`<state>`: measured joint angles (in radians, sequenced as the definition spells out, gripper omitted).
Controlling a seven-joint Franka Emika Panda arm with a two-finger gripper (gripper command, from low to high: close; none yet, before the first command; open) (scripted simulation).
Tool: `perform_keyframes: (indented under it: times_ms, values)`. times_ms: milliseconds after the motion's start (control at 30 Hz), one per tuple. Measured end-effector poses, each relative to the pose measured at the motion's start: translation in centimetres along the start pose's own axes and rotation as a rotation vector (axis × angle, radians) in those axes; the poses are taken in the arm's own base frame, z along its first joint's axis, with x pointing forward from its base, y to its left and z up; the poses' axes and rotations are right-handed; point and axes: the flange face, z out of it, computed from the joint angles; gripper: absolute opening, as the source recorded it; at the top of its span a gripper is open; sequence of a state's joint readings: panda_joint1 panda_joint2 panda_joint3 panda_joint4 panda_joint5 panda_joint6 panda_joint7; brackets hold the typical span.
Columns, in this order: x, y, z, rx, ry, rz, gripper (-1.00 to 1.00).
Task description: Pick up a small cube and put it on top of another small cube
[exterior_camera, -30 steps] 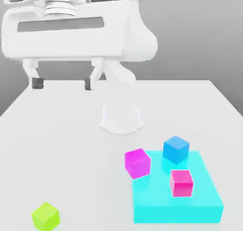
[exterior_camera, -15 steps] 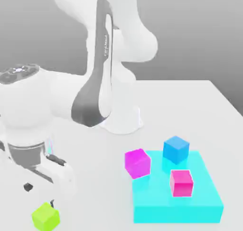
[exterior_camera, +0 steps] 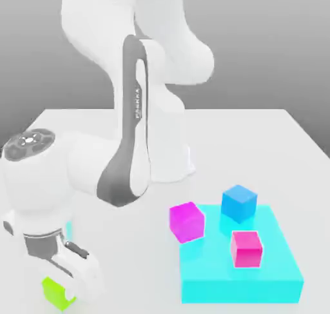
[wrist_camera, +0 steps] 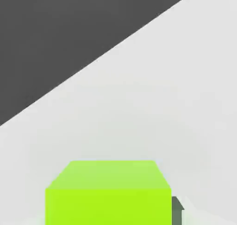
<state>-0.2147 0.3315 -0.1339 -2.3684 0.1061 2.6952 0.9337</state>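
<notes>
So the end effector (exterior_camera: 62, 293) is down low at the near left corner of the tabletop (exterior_camera: 271, 132), right over the green cube (exterior_camera: 57, 292) and covering most of it in the exterior view. Honestly can't tell whether it's spread or pinching the cube. In the hand view the green cube (wrist_camera: 109, 191) sits right up close, resting on the tabletop (wrist_camera: 185, 81).

Over on the right there's a flat cyan block (exterior_camera: 242, 274), with a pink cube (exterior_camera: 247, 248) on top and a blue cube (exterior_camera: 239, 203) at its far edge. A magenta cube (exterior_camera: 187, 221) sits at the cyan block's far left corner.
</notes>
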Motion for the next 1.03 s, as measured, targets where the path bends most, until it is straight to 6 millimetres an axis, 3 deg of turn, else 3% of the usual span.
perform_keyframes:
  times_ms: [200,333,500,700,767,900,933,1033]
  values:
    - [-11.6,-1.3,-5.1,0.012,-0.023,-0.429,-1.00]
    - [-21.4,-0.4,-7.8,0.014,-0.031,-0.785,-1.00]
    - [-28.2,3.4,-10.4,0.014,-0.029,-1.132,-1.00]
    - [-36.0,9.9,-12.1,0.002,-0.010,-1.596,-1.00]
    - [-37.1,10.9,-11.2,-0.001,-0.005,-1.673,-1.00]
    - [-37.4,11.3,-7.3,-0.004,-0.002,-1.697,-1.00]
    - [-37.4,11.4,-6.3,-0.004,-0.001,-1.697,1.00]
    - [-37.4,11.4,-6.3,-0.004,-0.001,-1.697,1.00]
